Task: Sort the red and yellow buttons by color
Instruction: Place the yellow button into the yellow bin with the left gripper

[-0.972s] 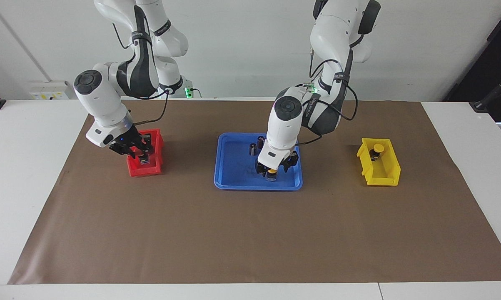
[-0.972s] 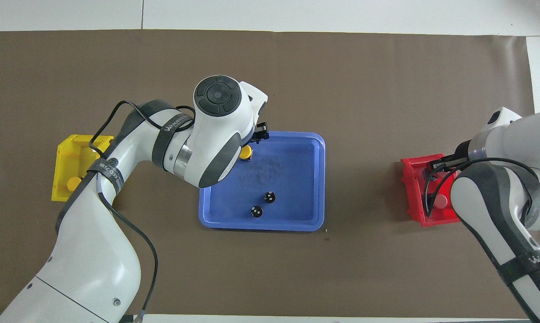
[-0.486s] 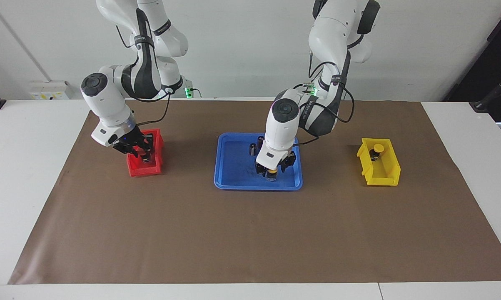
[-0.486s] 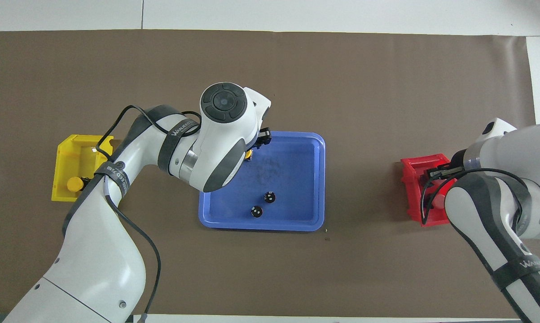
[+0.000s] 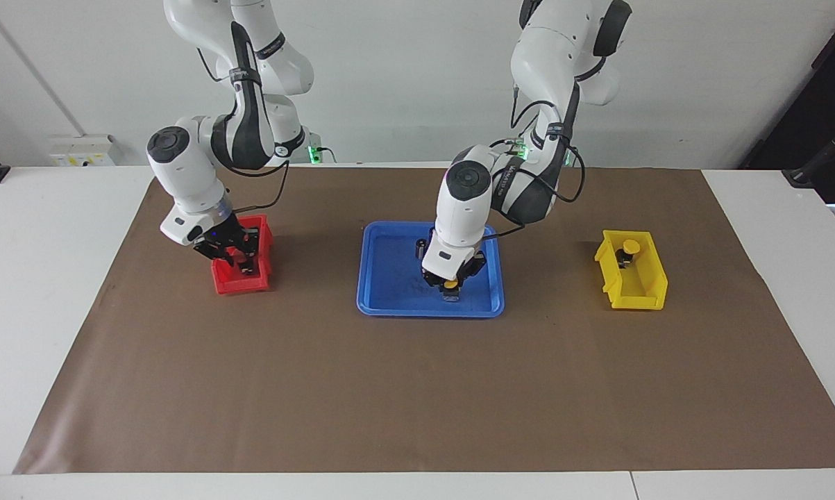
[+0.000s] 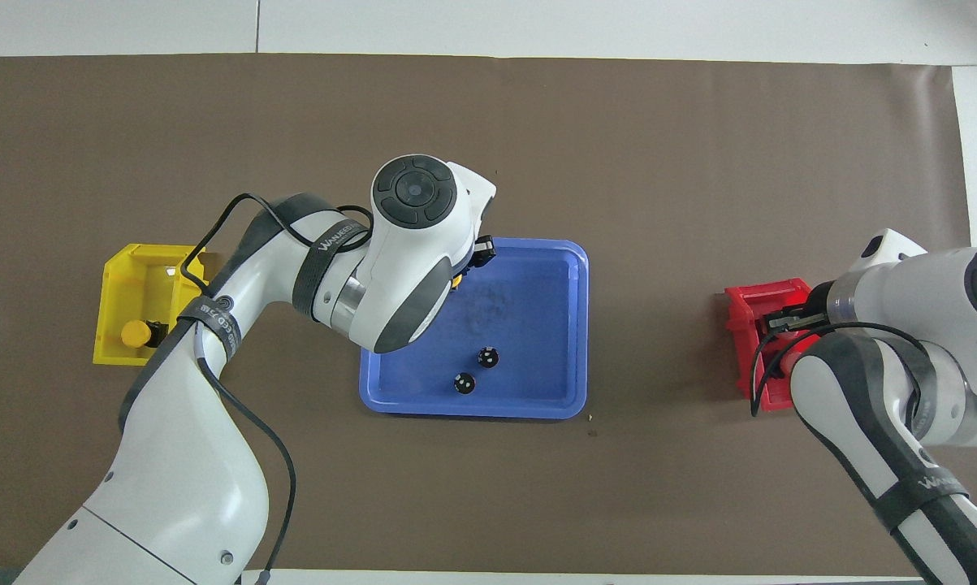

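Observation:
A yellow button [image 5: 450,283] stands in the blue tray [image 5: 389,307], at the edge farthest from the robots. My left gripper [image 5: 450,287] is down around it; in the overhead view only a sliver of the button [image 6: 456,281] shows under the left wrist. A second yellow button [image 5: 629,247] lies in the yellow bin [image 5: 643,298], also seen from overhead [image 6: 136,333]. My right gripper [image 5: 237,260] is low inside the red bin [image 5: 240,286]. I can make out no red buttons; the right hand and arm cover most of that bin [image 6: 744,301].
Two dark cap-less cylinders [image 6: 488,356] [image 6: 464,383] stand in the blue tray [image 6: 537,325] on the side nearer the robots. A brown mat [image 5: 417,389] covers the table. The yellow bin [image 6: 114,276] is at the left arm's end, the red bin at the right arm's end.
The left hand has been closing around the yellow button in the tray. The right arm has drawn back toward the robots and stands steeper over the red bin.

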`<state>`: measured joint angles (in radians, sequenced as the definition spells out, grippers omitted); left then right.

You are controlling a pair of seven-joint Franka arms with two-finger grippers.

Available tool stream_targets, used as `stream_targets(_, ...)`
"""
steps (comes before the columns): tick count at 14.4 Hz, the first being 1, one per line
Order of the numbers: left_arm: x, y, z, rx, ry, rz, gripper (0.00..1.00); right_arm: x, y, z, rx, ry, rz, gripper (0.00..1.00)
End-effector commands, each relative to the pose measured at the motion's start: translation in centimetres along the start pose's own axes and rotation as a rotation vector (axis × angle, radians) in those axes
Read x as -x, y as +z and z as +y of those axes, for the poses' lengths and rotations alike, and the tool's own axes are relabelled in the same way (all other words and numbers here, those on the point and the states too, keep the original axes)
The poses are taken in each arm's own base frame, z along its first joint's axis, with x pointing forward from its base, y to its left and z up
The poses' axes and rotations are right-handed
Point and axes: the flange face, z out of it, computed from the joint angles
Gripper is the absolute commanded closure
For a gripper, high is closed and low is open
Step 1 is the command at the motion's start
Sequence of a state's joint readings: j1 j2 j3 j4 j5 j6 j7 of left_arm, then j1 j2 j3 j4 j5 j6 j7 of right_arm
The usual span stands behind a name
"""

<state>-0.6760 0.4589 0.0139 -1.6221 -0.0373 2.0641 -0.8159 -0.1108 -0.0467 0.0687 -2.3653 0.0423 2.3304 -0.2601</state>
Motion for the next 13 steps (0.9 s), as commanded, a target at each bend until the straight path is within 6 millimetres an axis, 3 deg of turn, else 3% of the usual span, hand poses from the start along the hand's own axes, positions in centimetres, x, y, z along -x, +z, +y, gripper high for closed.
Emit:
stream_targets(1,0.1,-3.1,-1.4,0.003,-0.014,0.017,0.91,0.7,0.1,-0.1,-0.012,-0.018,0.014,0.39)
stream_targets(4,0.0,-8.3,-4.0,0.02,-0.049,-0.007,0.96,0.6,0.0,-0.1,-0.011,-0.023,0.012,0.37)
stream_targets(5,-0.6,-9.7,-5.7,0.025,-0.072,-0.021,0.96,0.5,0.0,-0.1,-0.012,-0.024,0.01,0.37)
stream_targets(10,-5.0,-15.1,-16.5,0.027,0.003,-0.071,0.97,-1.7,-3.1,0.3,-0.031,-0.025,-0.035,0.37)
stream_targets(13,-7.8,-15.8,-24.1,0.025,0.076,-0.116,0.97,-3.3,-6.9,0.0,-0.036,-0.031,-0.049,0.35)
